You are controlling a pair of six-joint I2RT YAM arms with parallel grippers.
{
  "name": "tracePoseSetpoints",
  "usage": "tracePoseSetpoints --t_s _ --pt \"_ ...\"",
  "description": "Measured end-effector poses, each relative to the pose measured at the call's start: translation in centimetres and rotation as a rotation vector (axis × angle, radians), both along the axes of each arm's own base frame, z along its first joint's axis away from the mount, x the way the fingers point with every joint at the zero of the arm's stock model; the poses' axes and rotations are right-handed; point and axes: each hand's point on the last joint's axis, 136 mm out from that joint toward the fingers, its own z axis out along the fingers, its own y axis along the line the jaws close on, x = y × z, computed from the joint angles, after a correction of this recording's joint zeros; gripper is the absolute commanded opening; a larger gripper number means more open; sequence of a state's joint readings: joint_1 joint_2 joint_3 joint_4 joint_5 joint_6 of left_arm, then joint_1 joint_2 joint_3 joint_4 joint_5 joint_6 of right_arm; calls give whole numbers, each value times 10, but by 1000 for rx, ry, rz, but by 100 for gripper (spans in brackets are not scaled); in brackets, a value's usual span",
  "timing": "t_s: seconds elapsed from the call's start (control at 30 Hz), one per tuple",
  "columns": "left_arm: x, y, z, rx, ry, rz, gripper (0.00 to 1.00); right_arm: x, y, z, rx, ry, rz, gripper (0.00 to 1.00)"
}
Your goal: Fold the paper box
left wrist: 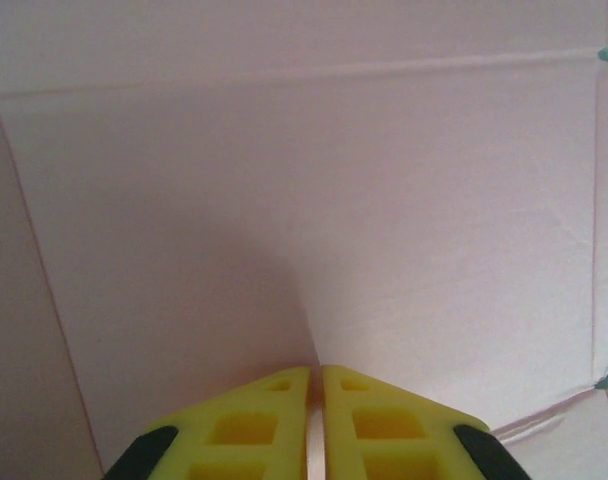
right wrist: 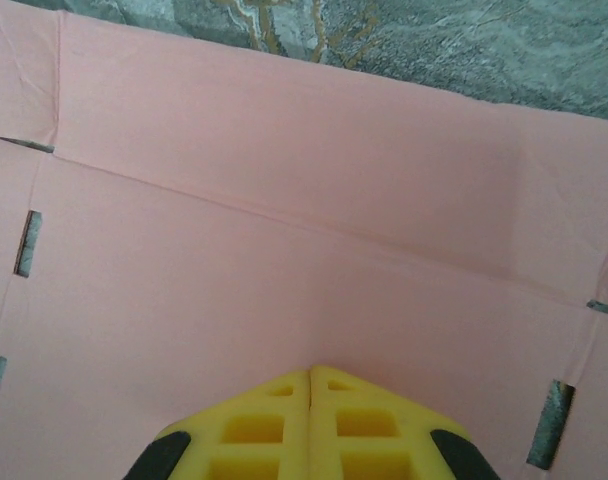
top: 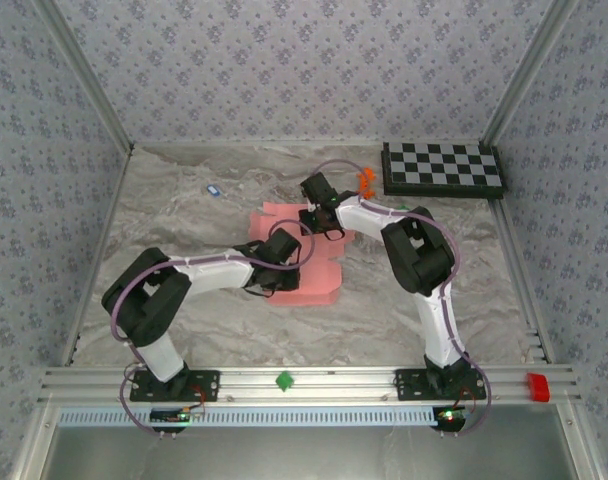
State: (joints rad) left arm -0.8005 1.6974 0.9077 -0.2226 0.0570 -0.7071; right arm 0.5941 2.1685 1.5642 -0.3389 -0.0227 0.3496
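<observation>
we see the paper box [top: 322, 285] lying flat near the middle of the table [top: 174, 230], under both arms. the right gripper [right wrist: 310, 372] is closed, its tips over pink card. the left gripper [left wrist: 315, 372] shows a thin slit; we cannot tell if it pinches card.

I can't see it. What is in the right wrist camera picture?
Two yellow fingers, pressed together, point at the pink paper box, which has fold lines and small slots near its edges. A strip of grey marbled table runs along the top.
</observation>
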Motion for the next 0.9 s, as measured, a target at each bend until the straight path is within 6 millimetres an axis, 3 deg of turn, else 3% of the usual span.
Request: tracePoseSetpoints --t_s 0.13,0.33,0.4,0.57,0.73,0.9 --pt "4 -3 10 5 -6 -6 25 -2 2 0 11 9 7 6" --pt "28 -2 57 -34 -96 6 30 -7 3 3 31 21 20 6" --pt "45 6 75 -55 -133 37 34 -11 2 3 35 27 24 6" --pt "86 36 100 -63 -191 120 40 -20 -1 -1 39 38 30 6" --pt "121 51 111 -45 -215 149 47 -26 0 -2 46 31 38 6" --pt "155 60 97 -15 -192 154 48 -33 2 -2 54 29 40 6"
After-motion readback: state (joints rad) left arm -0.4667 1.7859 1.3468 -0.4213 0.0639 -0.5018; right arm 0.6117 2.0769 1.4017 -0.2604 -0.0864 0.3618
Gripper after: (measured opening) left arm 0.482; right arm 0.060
